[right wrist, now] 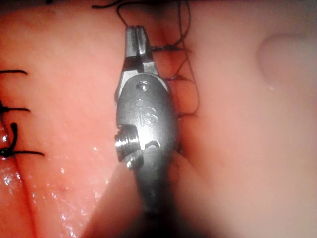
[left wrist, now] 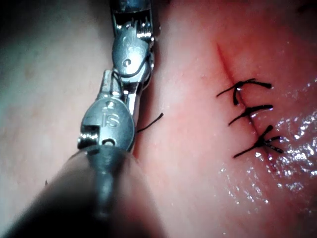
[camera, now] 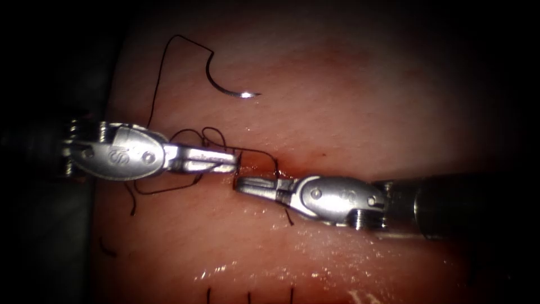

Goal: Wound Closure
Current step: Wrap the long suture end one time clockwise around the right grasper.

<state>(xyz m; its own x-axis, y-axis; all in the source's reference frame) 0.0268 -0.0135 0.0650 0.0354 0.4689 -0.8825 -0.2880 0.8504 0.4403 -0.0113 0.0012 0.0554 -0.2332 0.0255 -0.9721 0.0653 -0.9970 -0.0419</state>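
The needle lay free on the tissue, well above the cut in the endoscope view, outside the tissue and held by neither tool. Its tip pointed right, and its blunt end curved up to where the thread joined it. From there the thread ran up, arched left, then dropped to the left tool and tangled in loose loops beside the cut.

The left tool reached in from the cut's left side, its tip at the cut's left end. Its jaws lay together with thread looped over and under them; whether they pinched a strand could not be told. The right tool came from the cut's right side, just below the cut, its tip nearly meeting the left tool's. Its jaws were together too, and thread crossed by them, but a grip on it could not be made out. In the right wrist view the right tool showed its jaws closed, with thread loops just beyond them.

In the left wrist view the left tool lay to the left of another cut, which bore three tied stitches with cut ends sticking out. A short loose thread end lay beside the tool.
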